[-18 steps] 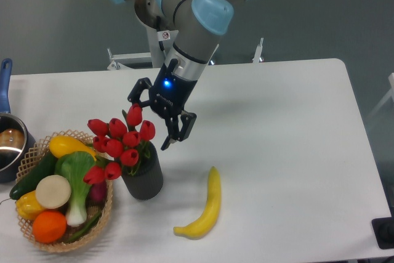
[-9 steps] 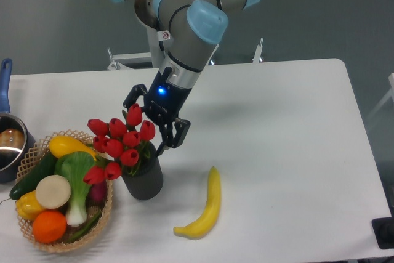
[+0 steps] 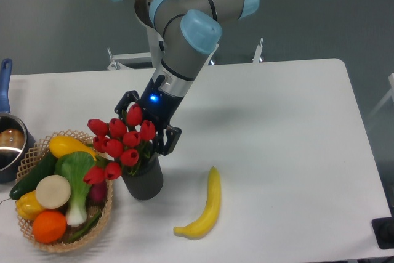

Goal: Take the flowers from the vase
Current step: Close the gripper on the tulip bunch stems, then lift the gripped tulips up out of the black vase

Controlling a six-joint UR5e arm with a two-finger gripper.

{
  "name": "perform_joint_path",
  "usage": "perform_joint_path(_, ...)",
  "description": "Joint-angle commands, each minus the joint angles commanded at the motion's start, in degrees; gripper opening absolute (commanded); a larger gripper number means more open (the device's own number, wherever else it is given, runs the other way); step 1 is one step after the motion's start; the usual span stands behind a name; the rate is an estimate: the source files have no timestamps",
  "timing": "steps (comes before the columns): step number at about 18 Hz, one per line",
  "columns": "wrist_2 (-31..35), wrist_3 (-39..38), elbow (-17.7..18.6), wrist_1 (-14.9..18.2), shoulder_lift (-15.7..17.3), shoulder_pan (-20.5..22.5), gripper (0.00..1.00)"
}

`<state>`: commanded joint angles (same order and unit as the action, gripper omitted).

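Flowers (image 3: 120, 141), red tulip buds with green leaves, are standing in the dark grey vase (image 3: 143, 178) on the white worktop (image 3: 277, 152), right beside the woven basket (image 3: 106, 212) of play food. I am reaching in for the grab, and nothing is lifted yet. My hand (image 3: 149, 121) is hanging at the back of the bunch with its fingers spread open, one dark finger (image 3: 170, 138) showing to the right of the buds and the other side peeking out behind the top bud. I am not holding anything. I cannot tell if my fingers are touching the buds. I think my next move is going lower, so my fingers are around the stems and not the soft buds, then squeezing gently and pulling straight up so the vase is not tipping over. A yellow banana (image 3: 205, 207) is lying near the vase, out of my way. I am not seeing any words I can read, only a small sticker on my arm, too tiny to make out.
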<state>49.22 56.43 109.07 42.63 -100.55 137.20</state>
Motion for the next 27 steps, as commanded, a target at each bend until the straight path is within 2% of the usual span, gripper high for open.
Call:
perform_joint_path(9,-4.0,0.0,-0.4,0.0,-1.1,-0.4,0.99)
perform_joint_path(12,-4.7,0.1,-1.3,0.0,-1.6,-0.2,0.84)
perform_joint_path(14,-5.7,0.2,-1.8,0.0,-2.1,0.0,0.67)
perform_joint_path(18,-5.9,0.2,-1.6,0.1,-2.0,0.4,0.4)
perform_joint_path(22,-6.8,0.1,-1.8,0.1,-1.8,1.0,0.36)
perform_joint_path(27,-8.3,0.1,-1.8,0.1,-1.3,2.0,0.36)
